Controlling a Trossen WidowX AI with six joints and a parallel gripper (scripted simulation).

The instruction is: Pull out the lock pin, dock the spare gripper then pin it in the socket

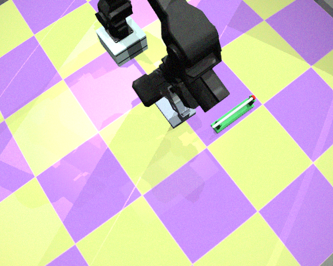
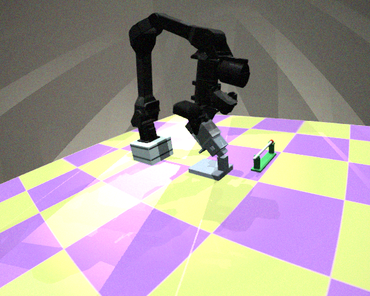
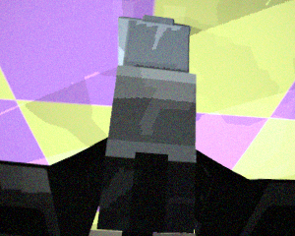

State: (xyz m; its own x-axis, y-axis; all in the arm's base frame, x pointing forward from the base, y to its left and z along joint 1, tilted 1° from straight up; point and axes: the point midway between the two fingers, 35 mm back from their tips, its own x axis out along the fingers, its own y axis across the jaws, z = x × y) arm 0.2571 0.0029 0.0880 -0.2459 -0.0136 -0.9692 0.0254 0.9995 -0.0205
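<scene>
My gripper (image 1: pixel 172 92) (image 2: pixel 198 124) (image 3: pixel 147 142) is shut on the grey spare gripper (image 2: pixel 208 129) (image 3: pixel 154 110), which slants down to the mount's tilted socket (image 2: pixel 217 145) (image 3: pixel 157 46). The spare gripper's lower end meets the socket; no spigot shows between them. How deep the spigot sits and how the pin holes line up are hidden. The grey mount base (image 1: pixel 168 111) (image 2: pixel 200 166) lies flat on the floor. The white lock pin (image 1: pixel 232 112) (image 2: pixel 263 149) with a red head (image 1: pixel 253 97) (image 2: pixel 271 140) lies out of the socket, across the green rack (image 1: pixel 236 116) (image 2: pixel 264 161).
The arm's pale base block (image 1: pixel 132 45) (image 2: pixel 152 153) stands behind the mount. The green rack has two upright ends and stands to the right of the mount in the top and exterior views. The checkered floor (image 1: pixel 230 183) (image 2: pixel 274 216) extends around them.
</scene>
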